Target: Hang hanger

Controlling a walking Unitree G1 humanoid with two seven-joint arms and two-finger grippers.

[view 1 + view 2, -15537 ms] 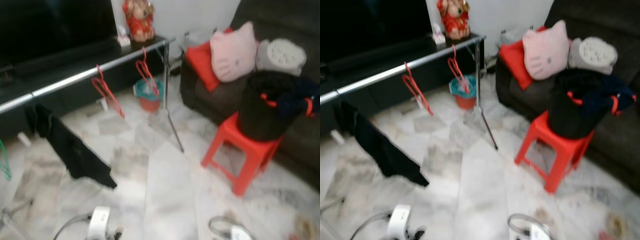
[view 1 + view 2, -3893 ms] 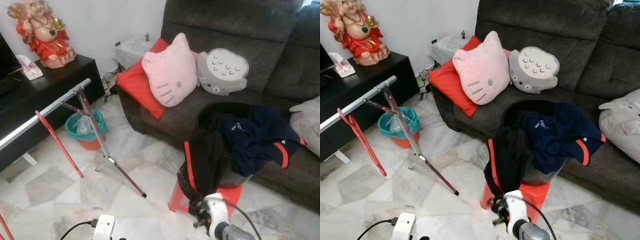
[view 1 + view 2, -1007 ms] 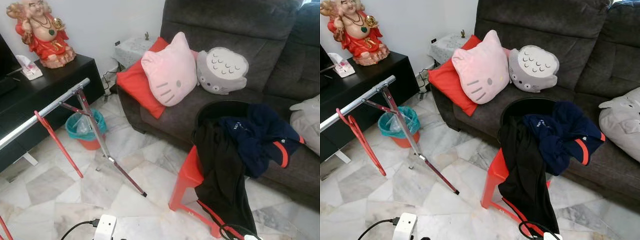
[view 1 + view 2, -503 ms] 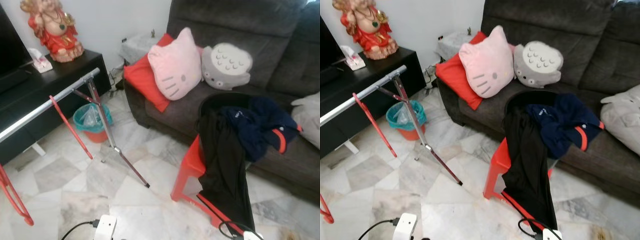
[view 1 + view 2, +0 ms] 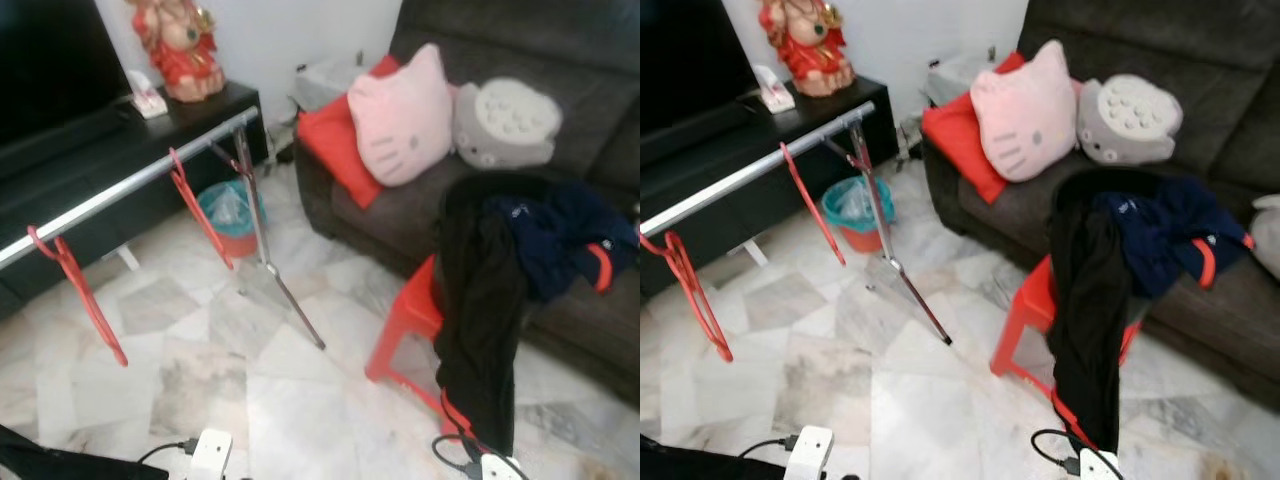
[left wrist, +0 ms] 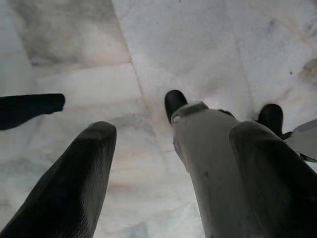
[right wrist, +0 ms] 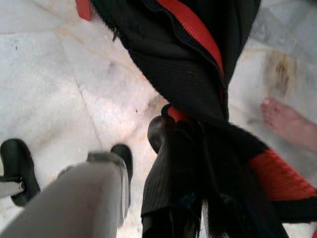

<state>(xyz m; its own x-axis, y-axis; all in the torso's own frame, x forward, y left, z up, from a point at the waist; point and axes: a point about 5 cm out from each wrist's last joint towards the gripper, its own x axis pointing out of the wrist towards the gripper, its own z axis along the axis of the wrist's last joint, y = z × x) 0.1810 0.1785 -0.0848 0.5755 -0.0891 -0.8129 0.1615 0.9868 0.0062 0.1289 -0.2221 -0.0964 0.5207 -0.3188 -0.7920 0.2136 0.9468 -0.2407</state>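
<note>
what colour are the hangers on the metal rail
Red. Both hangers on the rail show best in the left eye view.

- The rail (image 5: pixel 130 185) runs from the near left to the far centre, in front of the cabinet (image 5: pixel 120 150).
- Two hangers (image 5: pixel 80 290) (image 5: pixel 200 205) hang from the rail, well apart.
- The bin (image 5: pixel 230 215) stands behind the rail's leg.
- The sofa (image 5: pixel 560 130) occupies the far right, with cushions (image 5: pixel 405 115) on it.
- The stool (image 5: pixel 415 330) stands before the sofa.
- The garment (image 5: pixel 485 310) drapes over the stool's right side.
</note>
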